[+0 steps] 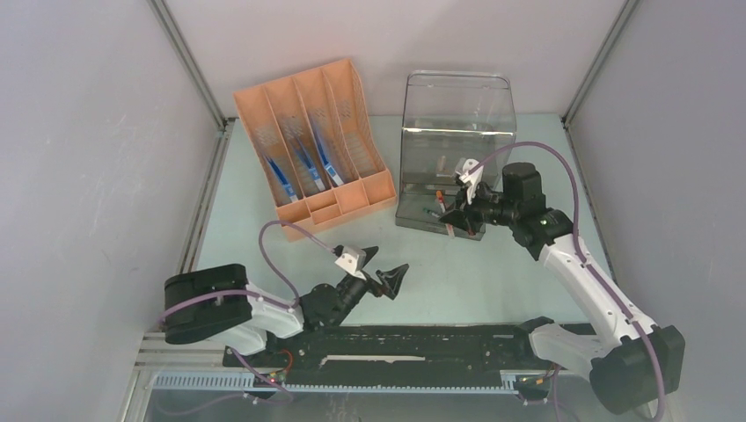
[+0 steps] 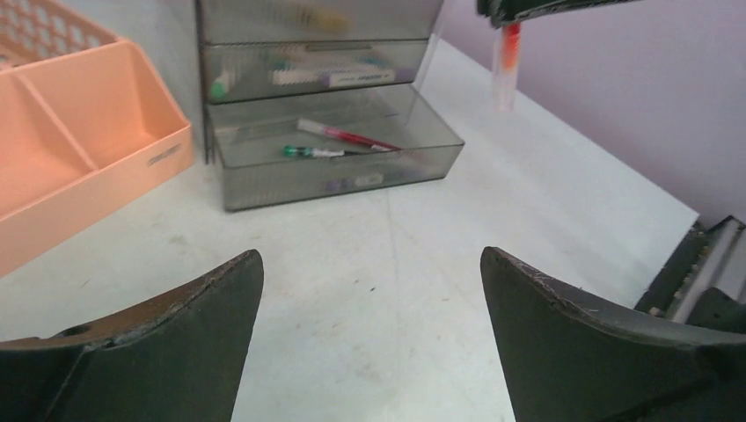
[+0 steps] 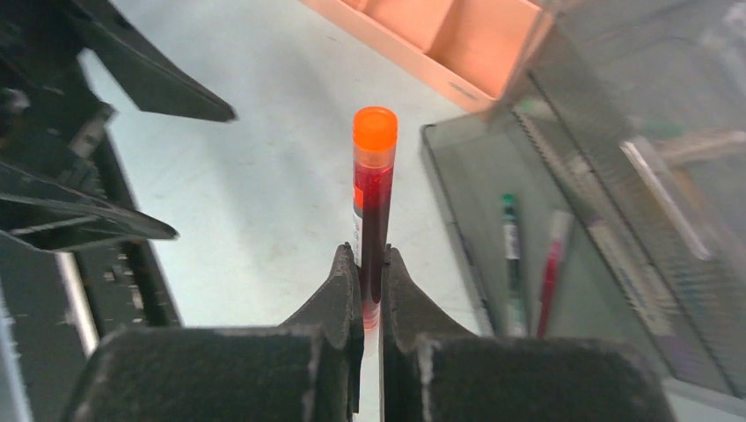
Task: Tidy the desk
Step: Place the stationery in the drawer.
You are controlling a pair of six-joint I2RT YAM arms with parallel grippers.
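Right gripper (image 3: 369, 264) pinches an orange-capped red tube (image 3: 374, 176) above the desk (image 1: 475, 281); left gripper (image 1: 383, 272) gapes wide, holding nothing.

The pale green desk fills the middle of the top view. At its upper left the orange file organizer (image 1: 378, 189) carries 3 blue pens (image 1: 280, 171) in its long slots. To its right stands a smoky clear drawer unit (image 1: 457, 114), and its bottom drawer (image 2: 264, 185), pulled out, holds 2 pens, a red one (image 2: 347, 135) and a green one (image 2: 308, 151). What lies in the upper drawers is blurred behind the tinted plastic. The tube's lower end sticks out past the right fingers, and its label is too small to read.
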